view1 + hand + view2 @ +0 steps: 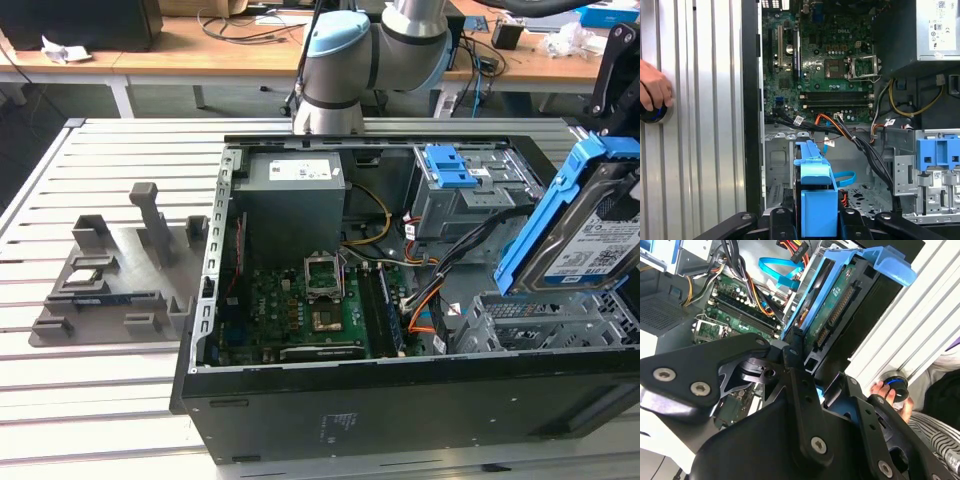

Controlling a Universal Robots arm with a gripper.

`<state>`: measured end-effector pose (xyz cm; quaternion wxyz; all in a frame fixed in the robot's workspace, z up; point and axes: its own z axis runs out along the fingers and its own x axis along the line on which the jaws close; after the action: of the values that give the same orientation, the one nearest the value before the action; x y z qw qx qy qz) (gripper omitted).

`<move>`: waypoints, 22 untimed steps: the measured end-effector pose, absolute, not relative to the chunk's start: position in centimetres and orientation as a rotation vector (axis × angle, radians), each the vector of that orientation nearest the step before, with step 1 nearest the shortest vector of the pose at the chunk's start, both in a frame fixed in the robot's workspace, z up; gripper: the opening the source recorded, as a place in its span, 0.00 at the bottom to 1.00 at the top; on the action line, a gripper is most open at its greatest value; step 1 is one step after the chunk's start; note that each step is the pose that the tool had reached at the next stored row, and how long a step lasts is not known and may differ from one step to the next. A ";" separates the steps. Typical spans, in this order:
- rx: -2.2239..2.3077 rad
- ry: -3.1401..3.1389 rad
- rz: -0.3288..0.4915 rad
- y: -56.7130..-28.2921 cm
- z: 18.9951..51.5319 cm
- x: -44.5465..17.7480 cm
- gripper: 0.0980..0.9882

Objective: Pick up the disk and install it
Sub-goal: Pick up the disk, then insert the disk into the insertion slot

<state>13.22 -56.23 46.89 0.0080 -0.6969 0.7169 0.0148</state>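
Observation:
The disk (585,235), silver with a white-and-blue label and blue side rails, hangs tilted on edge above the open computer case (400,400), at the exterior view's right. My gripper (622,150) is shut on it from above. In the second wrist view the disk (835,305) shows its green circuit side, with the black fingers (795,342) clamped on its near end. The first wrist view looks down the disk's blue rail (815,200), with the gripper (815,222) around it, over an empty grey drive cage (777,165) in the case's corner.
Inside the case are a motherboard (300,310), a big grey box with a white sticker (295,195), loose cables (440,270) and a grey bay with a blue latch (455,180). A person's hand (655,92) rests on a knob on the slatted table. A grey fixture (110,270) stands at the exterior view's left.

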 end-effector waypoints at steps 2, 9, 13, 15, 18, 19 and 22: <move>-2.178 2.241 0.046 -56.2 46.9 13.2 0.30; -2.178 2.241 0.046 -56.2 46.3 13.2 0.30; -2.165 2.257 0.043 -56.2 45.6 13.3 0.30; -2.152 2.280 0.029 -56.1 45.3 13.3 0.30; -2.152 2.287 0.021 -55.8 44.9 13.3 0.30; -2.152 2.290 0.017 -55.6 44.7 13.3 0.30; -2.151 2.296 0.011 -55.3 43.8 13.3 0.30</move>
<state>13.29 -55.30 43.81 -0.0023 -0.6838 0.7297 0.0036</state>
